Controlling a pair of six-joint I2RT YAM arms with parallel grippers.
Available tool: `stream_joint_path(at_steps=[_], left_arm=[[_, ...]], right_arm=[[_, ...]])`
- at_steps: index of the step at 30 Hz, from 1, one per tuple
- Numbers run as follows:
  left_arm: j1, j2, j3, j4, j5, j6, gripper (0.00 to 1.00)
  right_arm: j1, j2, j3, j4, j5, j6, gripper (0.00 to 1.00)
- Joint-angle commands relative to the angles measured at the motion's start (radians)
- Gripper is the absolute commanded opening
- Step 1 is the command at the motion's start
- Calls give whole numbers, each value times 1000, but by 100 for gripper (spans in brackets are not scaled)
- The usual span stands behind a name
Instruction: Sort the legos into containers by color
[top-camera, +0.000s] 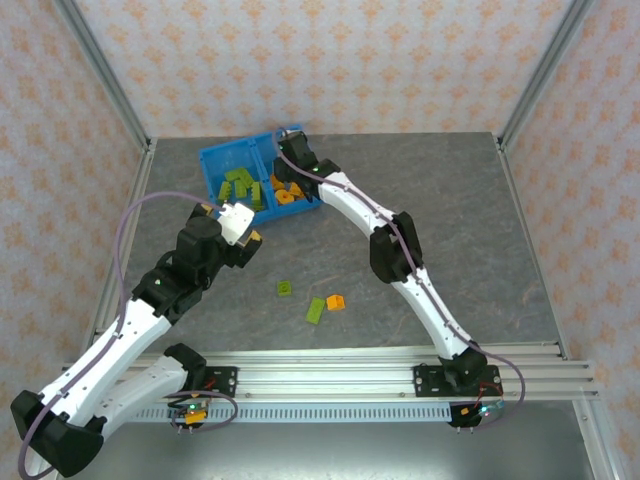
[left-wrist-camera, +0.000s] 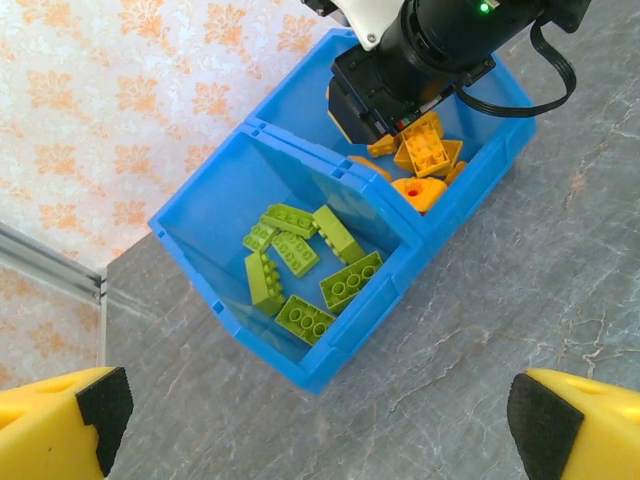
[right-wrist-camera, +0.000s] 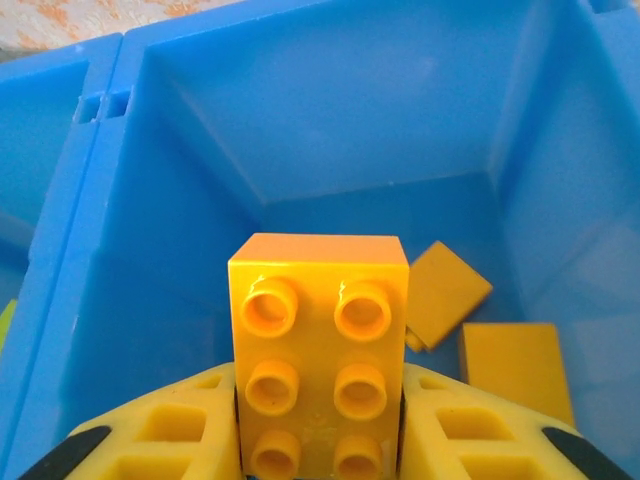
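Clearly, the right gripper (right-wrist-camera: 320, 445) presses its yellow fingers against both sides of one glossy orange brick (right-wrist-camera: 318, 310), six round studs in view, inside the right compartment (right-wrist-camera: 330, 120) of the smooth blue plastic bin (left-wrist-camera: 200, 215), where other orange pieces (left-wrist-camera: 428, 150) lie. Seven olive-green bricks (left-wrist-camera: 295, 252) lie in the left compartment (left-wrist-camera: 215, 250), while the left gripper (left-wrist-camera: 320, 420) hangs near the bin with its fingers wide apart and empty. Three loose bricks rest on the grey marbled table (top-camera: 450, 200): a small green brick (top-camera: 285, 288), a long green brick (top-camera: 316, 310) and a small orange brick (top-camera: 336, 301).
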Motion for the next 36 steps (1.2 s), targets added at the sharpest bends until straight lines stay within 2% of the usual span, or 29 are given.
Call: stream_joint_path(at_steps=[1,7,16,18,22,26,28,29,33,36], left_arm=[[5,-8,-3,14,-39,-9,100],[9,-17,-14,34,-34,-14,100],[20,-15,-27,55,-23,-24,100],[25,-12,-33,66,-36,-41,100],[58,15,-20,70,-84,-127,100],[97,42,45,15,-105,-338,100],[98,52,107,-54,-90,-455,100],[98,61,147,-105,-79,-558,100],[97,97,190,-235,35,-844,100],[88,137,141,-252,163,-1024,99]], right_arm=[[-10,27,69,-55,1,10,37],[-11,-16,71,-55,-44,16,48],[-11,-192,16,-94,-95,5,49],[-11,-268,-35,-108,-100,-3,50],[-11,-474,-253,-93,-138,-30,53],[-10,-744,-575,-59,-246,-65,59],[-11,-884,-741,-62,-293,-30,62],[-8,-972,-835,-46,-317,1,63],[4,-1256,-1179,14,-409,82,72],[17,-1389,-1333,-36,-444,93,78]])
